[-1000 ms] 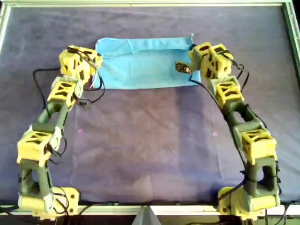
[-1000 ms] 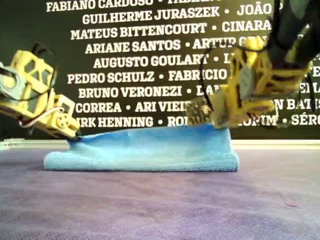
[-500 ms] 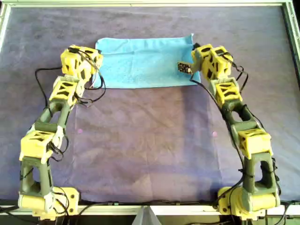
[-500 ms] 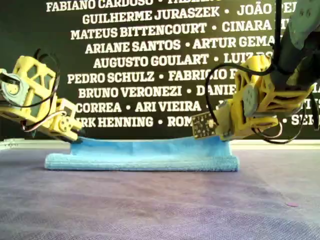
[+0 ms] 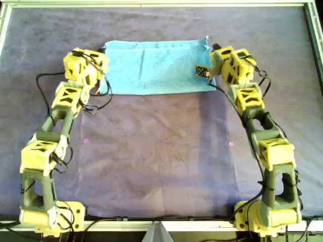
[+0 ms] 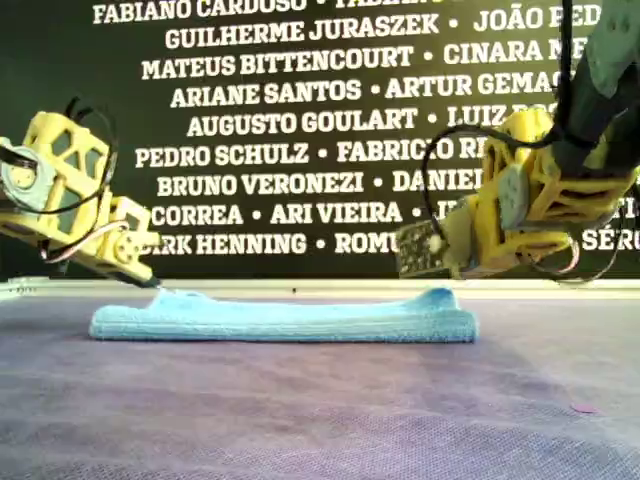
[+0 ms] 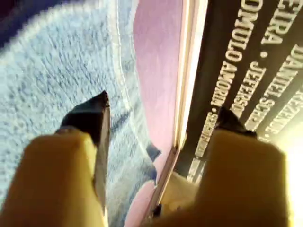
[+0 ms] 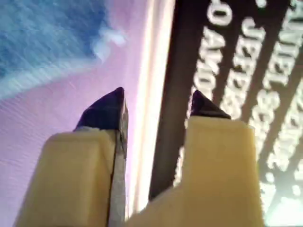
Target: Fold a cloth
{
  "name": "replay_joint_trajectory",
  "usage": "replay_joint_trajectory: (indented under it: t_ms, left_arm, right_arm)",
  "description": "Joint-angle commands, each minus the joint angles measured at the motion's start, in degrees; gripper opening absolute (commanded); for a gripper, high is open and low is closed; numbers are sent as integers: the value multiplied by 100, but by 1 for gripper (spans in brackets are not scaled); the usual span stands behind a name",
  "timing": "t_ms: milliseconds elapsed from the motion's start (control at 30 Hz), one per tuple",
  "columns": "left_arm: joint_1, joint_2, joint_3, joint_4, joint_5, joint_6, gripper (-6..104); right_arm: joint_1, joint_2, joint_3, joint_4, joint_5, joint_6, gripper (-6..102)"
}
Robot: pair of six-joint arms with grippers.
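The light blue cloth (image 5: 156,68) lies folded into a flat, wide rectangle at the far middle of the purple covering; in the exterior view the cloth (image 6: 290,322) is a low double layer. My left gripper (image 5: 102,50) is at the cloth's far corner on the overhead view's left. It stands open, with cloth (image 7: 42,71) under one finger and nothing between the jaws (image 7: 161,106). My right gripper (image 5: 213,48) hovers open just off the far corner on the overhead view's right. Its jaws (image 8: 157,93) hold nothing, and the cloth's corner (image 8: 42,33) lies beside them.
The wrinkled purple covering (image 5: 161,151) spreads over the whole table. A pale frame rim (image 5: 151,4) bounds the far side, just beyond both grippers. Behind it stands a black wall with white names (image 6: 300,120). A small circuit board (image 6: 420,250) sticks out from the right gripper.
Both grippers held the cloth's upper layer raised at its ends. They have let go, the layer has dropped flat, and the right gripper has moved slightly outward.
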Motion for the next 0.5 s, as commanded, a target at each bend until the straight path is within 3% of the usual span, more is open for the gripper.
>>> replay_joint_trajectory:
  t_ms: [0, 267, 467]
  left_arm:
    - [352, 1679, 466, 193, -18, 18, 79]
    - [501, 6768, 4623, 694, -18, 0, 79]
    - [492, 10679, 7629, 694, -26, -53, 78]
  right_arm:
    - [-264, 1679, 176, 325, -35, -26, 55]
    - [-571, 6267, 3199, 3445, -35, -26, 56]
    - [-563, 9387, 5695, 4061, -26, -35, 56]
